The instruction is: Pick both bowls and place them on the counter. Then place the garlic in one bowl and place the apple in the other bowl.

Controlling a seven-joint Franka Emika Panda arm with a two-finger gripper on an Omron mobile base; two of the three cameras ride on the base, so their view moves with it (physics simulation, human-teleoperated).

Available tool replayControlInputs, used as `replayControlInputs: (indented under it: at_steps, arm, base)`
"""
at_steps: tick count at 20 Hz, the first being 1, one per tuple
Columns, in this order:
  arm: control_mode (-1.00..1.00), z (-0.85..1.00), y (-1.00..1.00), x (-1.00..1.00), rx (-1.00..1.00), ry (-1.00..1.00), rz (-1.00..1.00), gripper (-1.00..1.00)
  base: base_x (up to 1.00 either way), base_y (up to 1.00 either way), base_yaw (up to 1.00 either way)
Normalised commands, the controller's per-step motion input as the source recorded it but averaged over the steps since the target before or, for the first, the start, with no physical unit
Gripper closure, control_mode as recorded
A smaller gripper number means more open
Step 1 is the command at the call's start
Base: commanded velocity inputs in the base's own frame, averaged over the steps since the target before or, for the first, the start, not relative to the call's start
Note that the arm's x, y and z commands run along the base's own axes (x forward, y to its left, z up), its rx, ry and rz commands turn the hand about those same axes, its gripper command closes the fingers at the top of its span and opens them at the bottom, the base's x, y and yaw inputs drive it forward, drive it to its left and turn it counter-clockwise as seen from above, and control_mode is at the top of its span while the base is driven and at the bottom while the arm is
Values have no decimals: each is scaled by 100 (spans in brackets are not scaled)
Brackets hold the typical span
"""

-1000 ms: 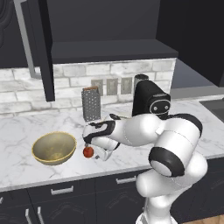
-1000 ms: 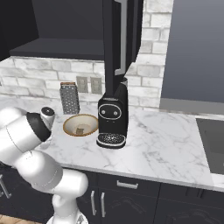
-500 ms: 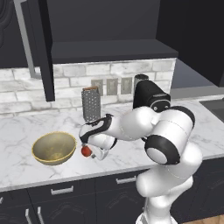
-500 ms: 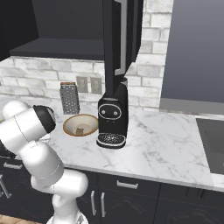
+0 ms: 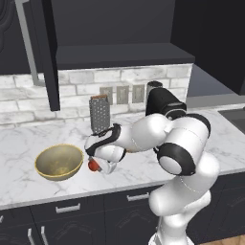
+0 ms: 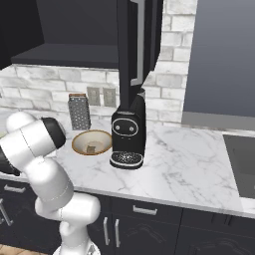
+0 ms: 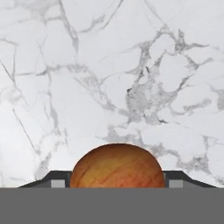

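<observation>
The apple, a small shiny red ball, rests on the counter just right of the deep olive-tan bowl. My gripper reaches down over the apple. In the hand view the apple sits between the two fingertips, which press against its sides; my gripper is shut on it, with the marble counter beneath. The shallow tan bowl stands on the counter by the coffee machine, with the brownish garlic lying in it.
A metal grater stands against the brick wall behind the apple. A black coffee machine is right of the shallow bowl. An open dark cabinet door hangs above the counter. A sink lies at the far right.
My hand has swung left and settled down over the apple, and the jaws have closed in on its sides. Both bowls and the garlic stay put.
</observation>
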Motion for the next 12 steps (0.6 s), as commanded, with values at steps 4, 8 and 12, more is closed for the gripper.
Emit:
replayControlInputs:
  at_steps: [4, 8, 12]
  arm:
    - [-100, 41, -19, -8, 0, 0, -8, 100]
    - [-100, 57, -19, -24, 0, -2, -8, 100]
    - [-100, 60, -13, -29, -1, -5, -1, 100]
  base:
    - [0, 0, 0]
    - [0, 0, 0]
    - [0, 0, 0]
